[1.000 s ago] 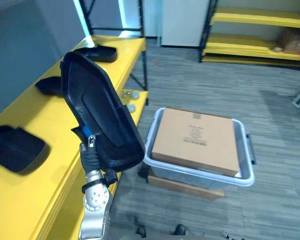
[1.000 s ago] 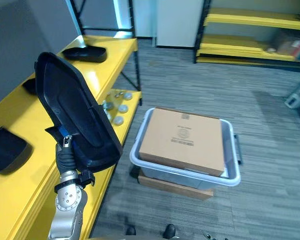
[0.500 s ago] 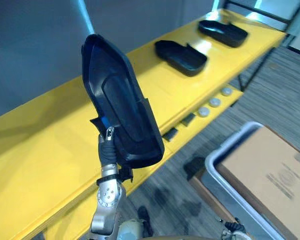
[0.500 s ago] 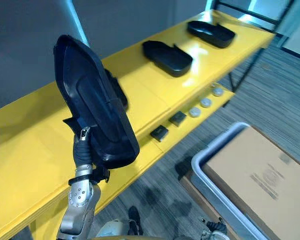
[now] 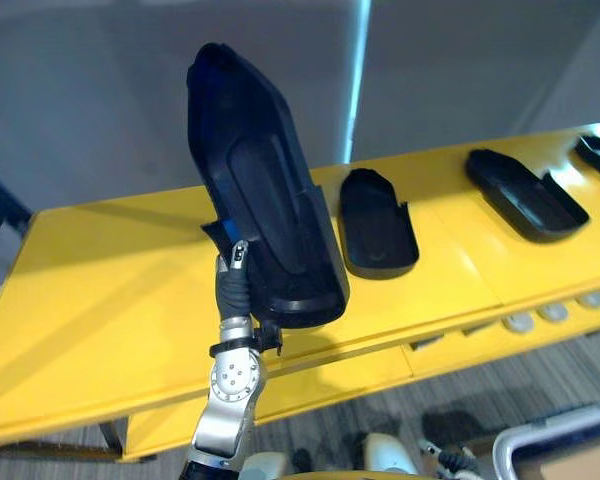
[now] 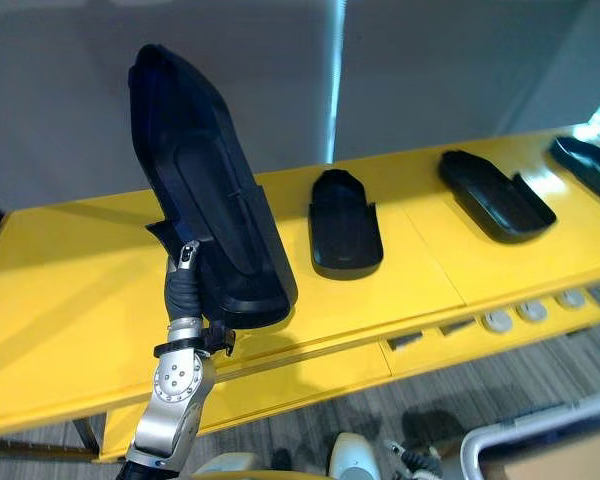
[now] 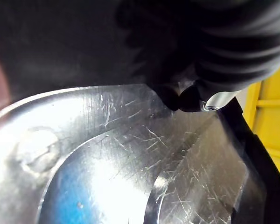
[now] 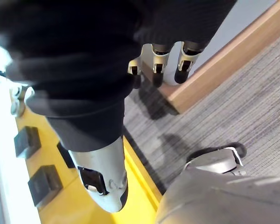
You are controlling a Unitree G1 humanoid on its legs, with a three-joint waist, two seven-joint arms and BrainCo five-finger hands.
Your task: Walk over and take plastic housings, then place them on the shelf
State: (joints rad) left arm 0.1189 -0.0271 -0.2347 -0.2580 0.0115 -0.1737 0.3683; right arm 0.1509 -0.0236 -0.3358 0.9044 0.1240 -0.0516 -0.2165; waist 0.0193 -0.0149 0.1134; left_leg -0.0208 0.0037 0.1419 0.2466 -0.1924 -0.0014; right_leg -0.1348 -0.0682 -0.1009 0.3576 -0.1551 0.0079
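Yellow shelf (image 5: 100, 290) now lies square across in front of me. A second ago I was looking along its length towards a grey bin (image 5: 558, 440) with a cardboard box, and just a corner of that bin's rim remains at my lower right. That was my head and body turning, not the things moving, so I judge the walk is done and the placing is next. The black plastic housing (image 5: 265, 210) has stayed upright in my left robot hand (image 5: 234, 275). My thumb lies against its hollow inner face and my fingers are hidden behind it, so the hold reads as a pinch at its lower end. The housing rises above my wrist, over the shelf's near edge and not yet touching it. Three other housings (image 5: 375, 222) already lie on the shelf to my right, with bare yellow to the left. My right robot hand (image 8: 157, 60) hangs relaxed and empty.
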